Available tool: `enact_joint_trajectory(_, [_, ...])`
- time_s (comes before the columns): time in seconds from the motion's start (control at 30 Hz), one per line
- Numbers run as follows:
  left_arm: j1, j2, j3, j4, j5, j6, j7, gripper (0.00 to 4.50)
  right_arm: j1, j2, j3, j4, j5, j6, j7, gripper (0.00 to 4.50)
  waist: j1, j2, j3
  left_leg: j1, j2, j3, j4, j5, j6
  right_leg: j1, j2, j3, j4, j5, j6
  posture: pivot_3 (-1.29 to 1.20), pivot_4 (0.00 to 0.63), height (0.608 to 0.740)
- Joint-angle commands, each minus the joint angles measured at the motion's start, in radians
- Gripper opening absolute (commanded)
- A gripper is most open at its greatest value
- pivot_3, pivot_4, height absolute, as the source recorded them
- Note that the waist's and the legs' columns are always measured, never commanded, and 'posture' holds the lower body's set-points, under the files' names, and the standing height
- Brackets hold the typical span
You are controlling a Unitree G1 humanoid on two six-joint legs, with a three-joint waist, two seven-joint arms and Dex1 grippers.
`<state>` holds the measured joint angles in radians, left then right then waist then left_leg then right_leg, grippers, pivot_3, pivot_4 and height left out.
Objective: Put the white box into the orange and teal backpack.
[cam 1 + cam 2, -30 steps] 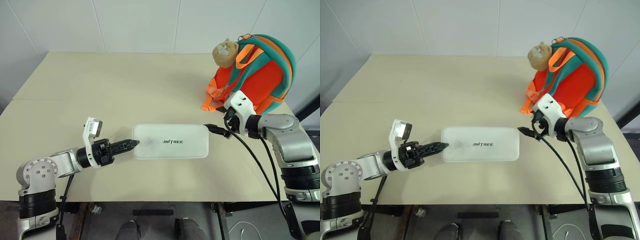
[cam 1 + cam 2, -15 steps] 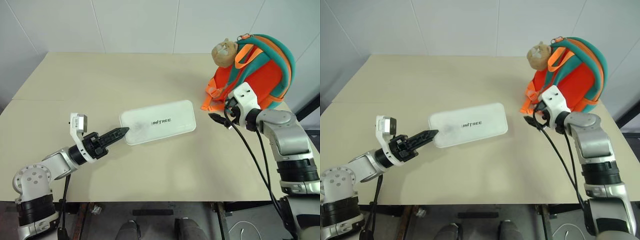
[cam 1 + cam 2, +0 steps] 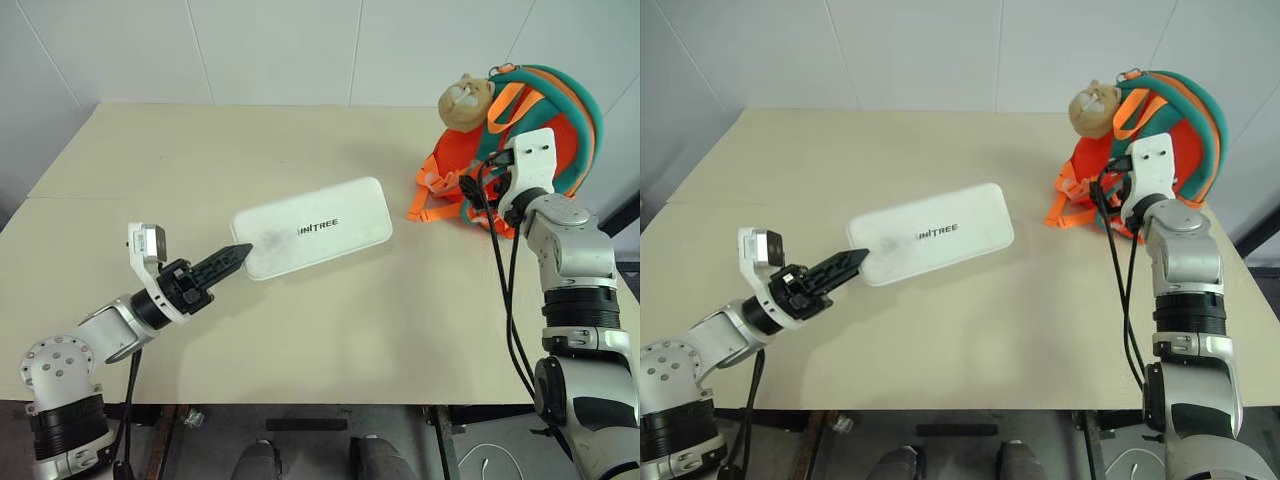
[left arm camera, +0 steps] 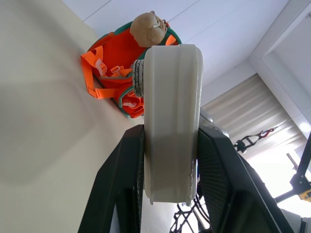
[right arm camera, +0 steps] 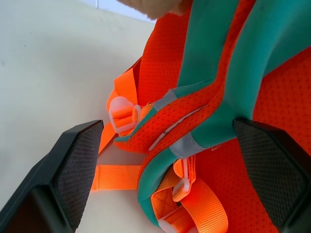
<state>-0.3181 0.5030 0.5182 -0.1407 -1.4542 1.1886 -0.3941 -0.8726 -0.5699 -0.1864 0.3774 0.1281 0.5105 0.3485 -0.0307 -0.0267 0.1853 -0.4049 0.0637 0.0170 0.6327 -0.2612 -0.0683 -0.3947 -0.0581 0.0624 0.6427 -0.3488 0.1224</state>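
Now the left gripper [image 3: 236,257] is clamped on one end of the box [image 3: 313,227], lifted clear of the table [image 3: 300,330]. Beside the upright backpack [image 3: 545,120], the right gripper [image 5: 165,160] has its fingers spread wide at the straps.

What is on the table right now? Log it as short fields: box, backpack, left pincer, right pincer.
box: white box, lifted by one end, far end pointing toward the backpack
backpack: orange and teal backpack, upright at the table's far right corner, tan plush head on top
left pincer: left pincer shut on the box's near end
right pincer: right pincer open, fingers on either side of the backpack's straps, not closed on them
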Motion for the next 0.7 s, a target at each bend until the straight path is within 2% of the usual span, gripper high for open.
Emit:
enact_joint_trajectory(0.03, [0.005,0.021,0.003,-0.010,-0.052,-0.024,0.000,1.23,0.054,-0.022,-0.033,-0.155,0.077,0.047,0.079,4.50,0.000,0.000,0.000,0.000,0.000,0.000,0.000,0.000,0.000,0.000,0.000,0.000,0.000,0.000,0.000,0.00,0.150,0.740])
enact_joint_trajectory(0.13, [0.008,0.027,-0.003,-0.006,-0.064,-0.029,0.003,1.23,0.108,-0.036,-0.039,-0.240,0.109,0.081,0.113,4.50,0.001,0.000,0.000,0.000,0.000,0.000,-0.001,0.000,0.000,0.000,0.000,0.000,0.000,0.000,0.000,0.00,0.150,0.740])
enact_joint_trajectory(0.27, [0.009,0.035,-0.014,0.005,-0.076,-0.032,0.004,1.23,0.137,-0.043,-0.077,-0.276,0.126,0.102,0.089,4.50,0.001,0.000,0.000,0.000,0.000,0.000,0.000,0.000,0.000,0.000,0.000,0.000,0.001,0.000,0.000,0.00,0.150,0.740])
enact_joint_trajectory(0.7, [0.002,0.040,-0.044,0.013,-0.086,-0.050,0.005,1.23,0.088,0.012,-0.101,-0.136,0.139,0.022,0.060,4.50,-0.002,0.000,0.000,0.000,0.000,0.000,-0.001,0.001,0.000,0.000,0.000,0.000,0.000,0.000,0.000,0.00,0.150,0.740])
